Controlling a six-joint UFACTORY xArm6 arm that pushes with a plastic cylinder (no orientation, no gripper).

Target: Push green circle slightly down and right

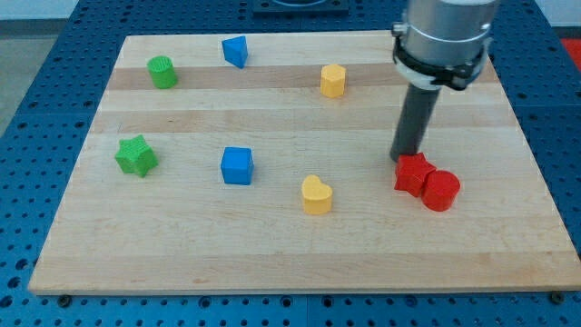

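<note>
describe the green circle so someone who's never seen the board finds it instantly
Start at the wooden board and go to its top-left corner in the view. The green circle sits there, a short ribbed cylinder. The only other green piece is the green star, lower down near the left edge, and the circle's nearest neighbour on the view's right is the blue triangle. My tip is far off, by the red blocks.

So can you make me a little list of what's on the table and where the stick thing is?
board: wooden board
target: green circle, top left of the view
my tip, far right, by the red star
red pair: red star touching the red cylinder
green star, left side
blues: blue triangle, blue cube
yellows: yellow hexagon, yellow heart
</note>
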